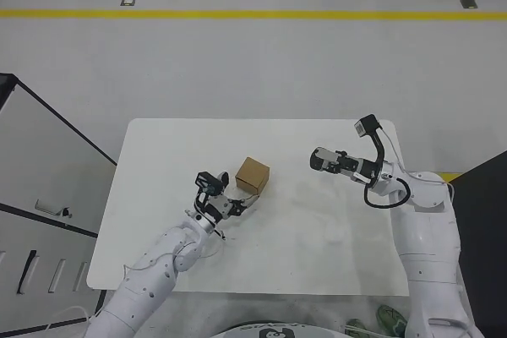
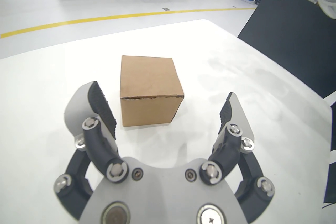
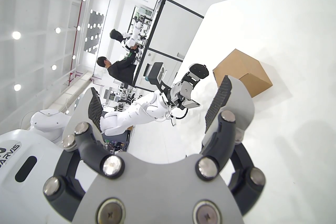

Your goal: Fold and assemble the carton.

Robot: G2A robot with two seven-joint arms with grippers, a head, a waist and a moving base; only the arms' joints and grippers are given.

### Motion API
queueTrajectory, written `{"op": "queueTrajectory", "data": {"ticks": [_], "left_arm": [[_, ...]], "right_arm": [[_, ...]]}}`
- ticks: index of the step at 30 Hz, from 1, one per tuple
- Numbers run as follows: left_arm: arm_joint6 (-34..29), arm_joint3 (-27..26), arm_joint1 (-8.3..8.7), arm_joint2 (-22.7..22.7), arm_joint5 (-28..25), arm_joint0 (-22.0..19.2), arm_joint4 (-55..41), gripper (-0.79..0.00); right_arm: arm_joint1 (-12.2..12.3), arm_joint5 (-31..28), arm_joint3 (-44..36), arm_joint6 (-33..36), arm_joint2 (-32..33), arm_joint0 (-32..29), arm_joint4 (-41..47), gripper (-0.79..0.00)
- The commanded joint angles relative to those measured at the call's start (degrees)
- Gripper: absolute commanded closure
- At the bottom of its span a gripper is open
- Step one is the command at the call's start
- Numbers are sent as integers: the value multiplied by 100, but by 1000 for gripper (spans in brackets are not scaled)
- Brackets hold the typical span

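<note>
Carton (image 1: 253,175): a brown cardboard cube, seen closed on every visible face, standing flat on the white counter (image 1: 321,253). A slightly ragged seam is noted along the upper front edge of the carton in the left wrist view. No flap is seen standing open.

Left pincer (image 1: 239,203): placed just beside the carton, at its corner nearest the robot. The fingers are spread wide and nothing is pinched between them. In the left wrist view the carton is seen just beyond the two dark ribbed pads (image 2: 101,104), with a strip of bare counter between pads and cardboard; contact is not seen.

Right pincer (image 1: 317,159): held to the right of the carton, well apart from it, and turned towards it. Its fingers are likewise spread and nothing is gripped. In the right wrist view the carton is seen past one fingertip, with the left pincer beside it.

Surroundings: a yellow floor line (image 1: 253,14) is recorded far beyond the carton. A dark-framed cabinet (image 1: 34,160) is recorded off the counter to the carton's left.
</note>
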Motion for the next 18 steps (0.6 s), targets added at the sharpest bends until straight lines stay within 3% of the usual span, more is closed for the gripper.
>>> {"op": "queueTrajectory", "data": {"ticks": [1, 4, 13, 18], "left_arm": [[172, 50, -50, 105, 359, -6, 149, -785], [294, 151, -142, 270, 887, -75, 248, -785], [178, 131, -168, 373, 811, -74, 314, -785], [93, 202, -283, 548, 1164, -142, 201, -785]], "right_arm": [[0, 0, 0, 0, 0, 0, 0, -785], [0, 0, 0, 0, 0, 0, 0, -785], [0, 0, 0, 0, 0, 0, 0, -785], [0, 0, 0, 0, 0, 0, 0, -785]]}}
